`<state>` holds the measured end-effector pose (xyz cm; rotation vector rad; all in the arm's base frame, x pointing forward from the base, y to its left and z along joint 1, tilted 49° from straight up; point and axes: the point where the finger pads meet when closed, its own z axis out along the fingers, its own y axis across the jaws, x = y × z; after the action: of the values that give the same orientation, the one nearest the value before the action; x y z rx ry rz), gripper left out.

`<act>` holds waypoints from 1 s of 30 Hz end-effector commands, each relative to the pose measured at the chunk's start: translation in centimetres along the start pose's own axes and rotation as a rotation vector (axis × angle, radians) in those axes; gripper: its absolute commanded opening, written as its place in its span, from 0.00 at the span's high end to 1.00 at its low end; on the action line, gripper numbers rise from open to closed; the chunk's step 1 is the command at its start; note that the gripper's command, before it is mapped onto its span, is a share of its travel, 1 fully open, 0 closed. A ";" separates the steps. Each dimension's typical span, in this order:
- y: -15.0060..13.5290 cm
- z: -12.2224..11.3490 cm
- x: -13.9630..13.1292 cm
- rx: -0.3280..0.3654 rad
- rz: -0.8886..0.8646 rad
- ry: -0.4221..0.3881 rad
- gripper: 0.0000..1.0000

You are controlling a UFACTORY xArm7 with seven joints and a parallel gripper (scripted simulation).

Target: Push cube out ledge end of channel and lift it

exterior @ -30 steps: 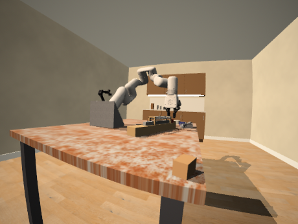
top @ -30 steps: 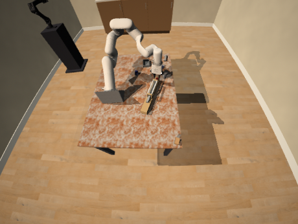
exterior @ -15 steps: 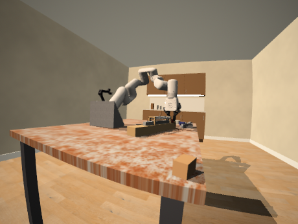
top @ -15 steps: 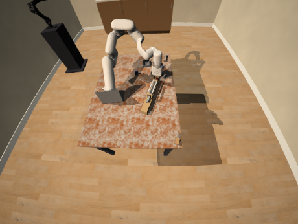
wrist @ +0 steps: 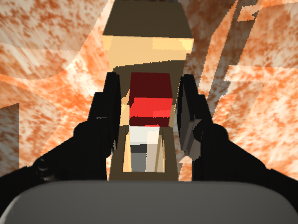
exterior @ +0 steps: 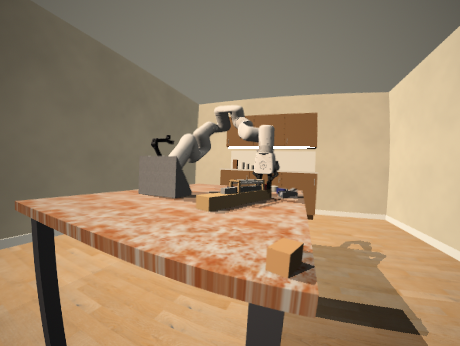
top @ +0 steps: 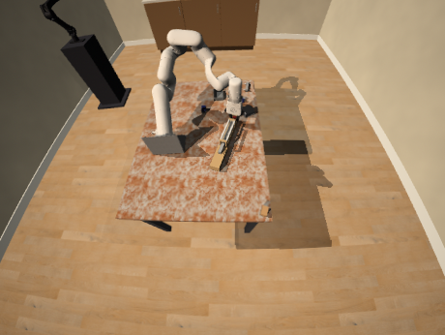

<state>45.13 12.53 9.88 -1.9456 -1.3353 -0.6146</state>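
A long tan wooden channel (top: pixel 226 144) lies on the marbled table and also shows in the exterior view (exterior: pixel 235 199). In the wrist view a red cube (wrist: pixel 150 100) sits inside the channel near a tan ledge (wrist: pixel 147 50) at its far end. A white and grey bar (wrist: pixel 145 147) lies in the channel just behind the cube. My gripper (wrist: pixel 149 90) (top: pixel 233 113) hangs over that end of the channel, partly open. Its black fingers stand on either side of the channel walls and the cube, and grip nothing.
The arm's grey base (top: pixel 164 144) stands left of the channel. A small tan block (exterior: pixel 285 257) (top: pixel 265 210) sits at the table's near right corner. Small dark items (top: pixel 249 87) lie at the table's far edge, close to the gripper.
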 end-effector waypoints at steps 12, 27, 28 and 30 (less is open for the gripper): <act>0.1 -0.2 0.0 -0.005 0.000 0.001 1.00; 0.1 -0.2 0.0 -0.005 0.000 0.001 1.00; 0.1 -0.2 0.0 -0.005 0.000 0.001 1.00; 0.1 -0.2 0.0 -0.005 0.000 0.001 1.00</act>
<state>45.12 12.54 9.88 -1.9454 -1.3354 -0.6145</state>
